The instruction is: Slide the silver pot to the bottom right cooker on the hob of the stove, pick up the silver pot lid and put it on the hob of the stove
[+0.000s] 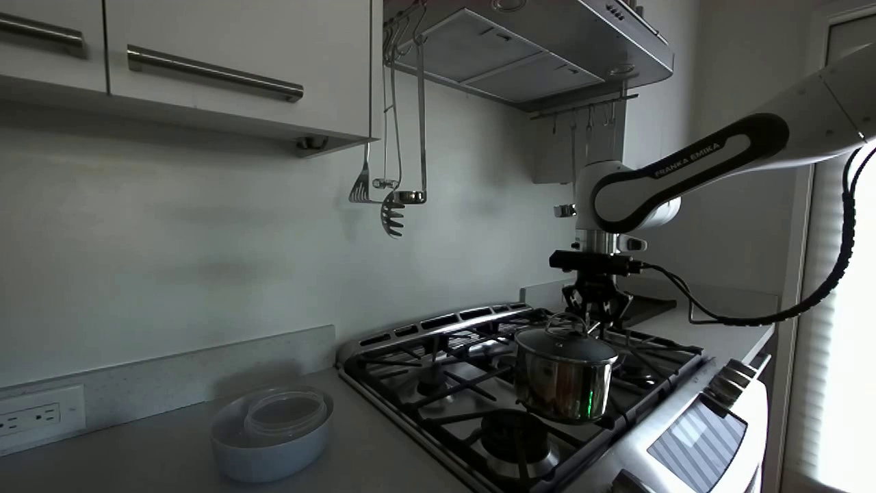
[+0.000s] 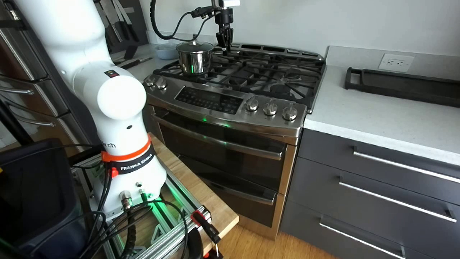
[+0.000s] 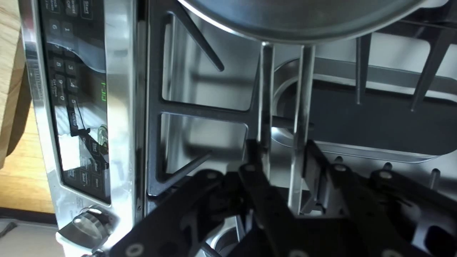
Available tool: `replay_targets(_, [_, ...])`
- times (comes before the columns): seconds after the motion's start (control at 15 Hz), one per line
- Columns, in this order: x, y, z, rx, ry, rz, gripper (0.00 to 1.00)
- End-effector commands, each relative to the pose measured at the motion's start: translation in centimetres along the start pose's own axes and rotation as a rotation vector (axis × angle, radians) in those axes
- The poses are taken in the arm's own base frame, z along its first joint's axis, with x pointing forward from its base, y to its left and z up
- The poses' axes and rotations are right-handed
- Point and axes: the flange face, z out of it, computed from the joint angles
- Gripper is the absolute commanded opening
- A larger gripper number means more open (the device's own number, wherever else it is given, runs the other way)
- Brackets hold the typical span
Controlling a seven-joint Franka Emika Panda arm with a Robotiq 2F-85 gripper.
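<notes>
Beside the hob (image 2: 251, 73), a dish (image 1: 270, 459) holds a tub (image 1: 286, 414); over the hob, the gripper (image 3: 282, 150) clamps the handle (image 3: 266, 92) of the shiny pot (image 1: 561, 387), lid (image 1: 585, 349) on.

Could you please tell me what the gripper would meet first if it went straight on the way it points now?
Probably the black grate below: the gripper points down, closed on the handle of the silver pot. How far below the grate lies is hard to judge from these views.

It is dim in an exterior view, the window blind (image 1: 840, 373) glaring white; wrist-view glare patches the control panel (image 3: 80, 107).
</notes>
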Motion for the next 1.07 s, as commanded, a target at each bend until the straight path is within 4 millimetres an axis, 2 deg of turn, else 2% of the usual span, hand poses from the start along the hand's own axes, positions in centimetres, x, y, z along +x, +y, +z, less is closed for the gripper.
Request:
replay_targets(0.0, [0.0,0.0,0.0,0.000,0.000,0.000,0.33])
replay_targets(0.07, [0.0,0.0,0.0,0.000,0.000,0.000,0.08])
replay_targets(0.33, [1.2,0.0,-0.2,0.001,0.017,0.017,0.08])
replay_targets(0.6, [1.5,-0.3,-0.5,0.002,0.037,0.014,0.08])
replay_targets(1.0, [0.5,-1.1,-2.2,0.030,0.036,-0.016,0.08])
